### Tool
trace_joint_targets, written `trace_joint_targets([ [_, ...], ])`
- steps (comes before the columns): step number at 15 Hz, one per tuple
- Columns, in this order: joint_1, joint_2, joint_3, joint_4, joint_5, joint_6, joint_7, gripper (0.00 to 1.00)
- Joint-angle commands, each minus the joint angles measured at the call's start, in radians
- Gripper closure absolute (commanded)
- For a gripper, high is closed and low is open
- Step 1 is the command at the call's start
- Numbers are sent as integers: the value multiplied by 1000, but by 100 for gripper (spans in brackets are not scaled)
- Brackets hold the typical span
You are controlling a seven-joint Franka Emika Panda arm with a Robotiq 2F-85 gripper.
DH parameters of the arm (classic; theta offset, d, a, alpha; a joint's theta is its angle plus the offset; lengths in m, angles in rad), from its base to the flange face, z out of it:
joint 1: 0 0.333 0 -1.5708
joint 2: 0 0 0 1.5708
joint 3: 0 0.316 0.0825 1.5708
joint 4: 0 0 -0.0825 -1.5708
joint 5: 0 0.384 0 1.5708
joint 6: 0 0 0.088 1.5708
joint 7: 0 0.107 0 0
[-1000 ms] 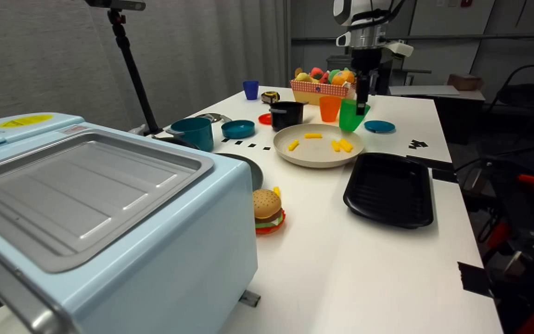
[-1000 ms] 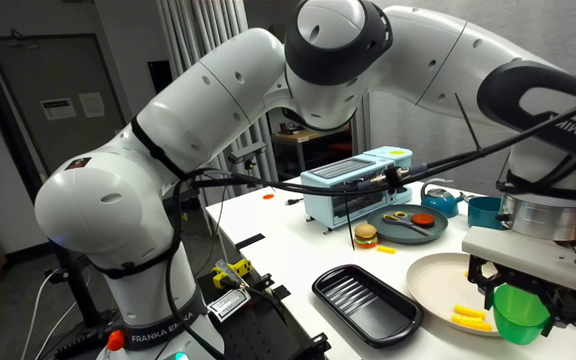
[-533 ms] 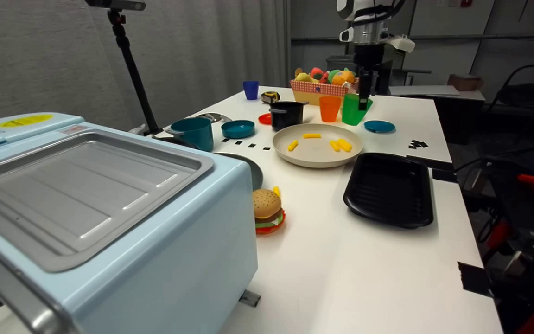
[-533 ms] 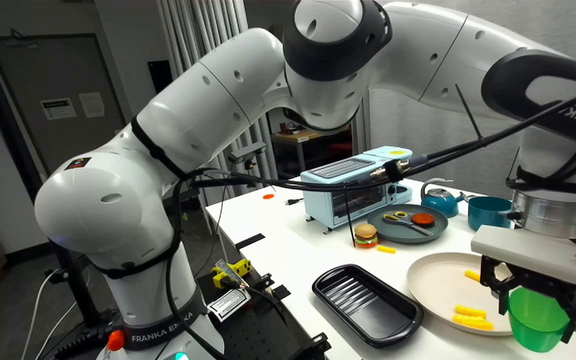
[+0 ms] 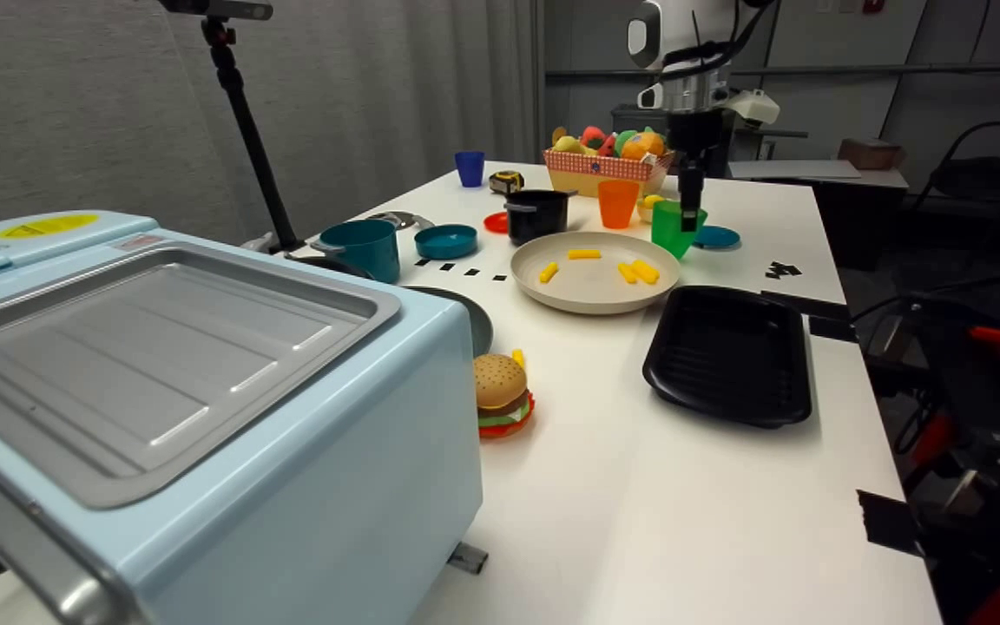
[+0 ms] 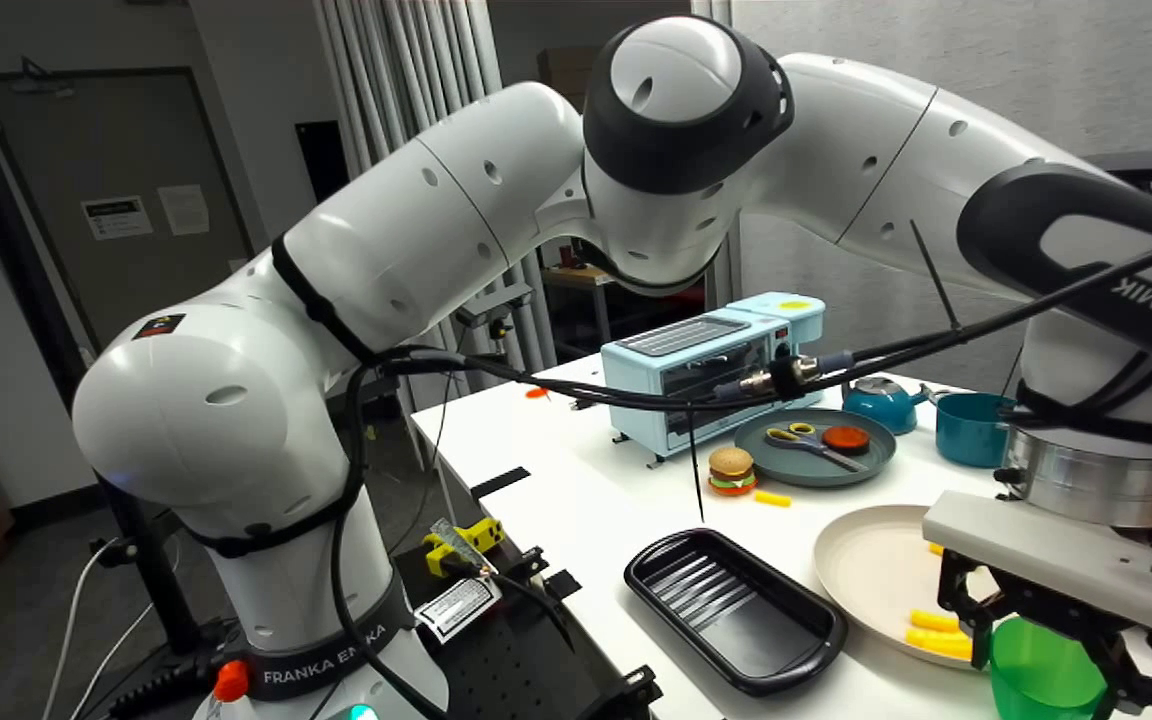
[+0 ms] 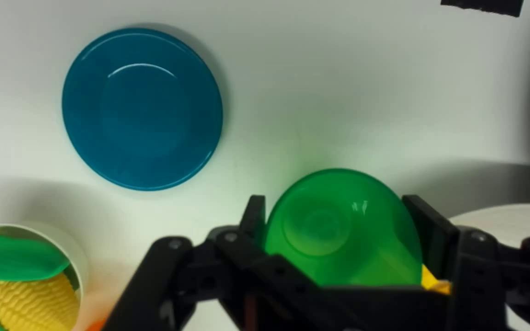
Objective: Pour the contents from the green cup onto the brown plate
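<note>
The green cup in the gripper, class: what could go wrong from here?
The green cup and gripper are close to the brown plate, so moving might catch its rim and jolt the yellow pieces on it. The cup looks glossy and is pinched from two sides, so it might slip. The blue saucer lies nearby and could be bumped.

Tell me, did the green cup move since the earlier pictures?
Yes: in an exterior view, the green cup now shows lower in the picture and farther right of the orange cup.
</note>
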Motion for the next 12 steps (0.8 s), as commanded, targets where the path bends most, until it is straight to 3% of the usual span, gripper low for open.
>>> trace_joint_targets([
  [1, 27, 24, -35, 19, -14, 26, 54, 5],
  [3, 31, 26, -41, 18, -14, 26, 57, 0],
  [9, 34, 7, -70, 60, -4, 29, 67, 0],
  [10, 16, -9, -47, 87, -36, 29, 89, 0],
  [12, 32, -37, -85, 102, 5, 28, 73, 0],
])
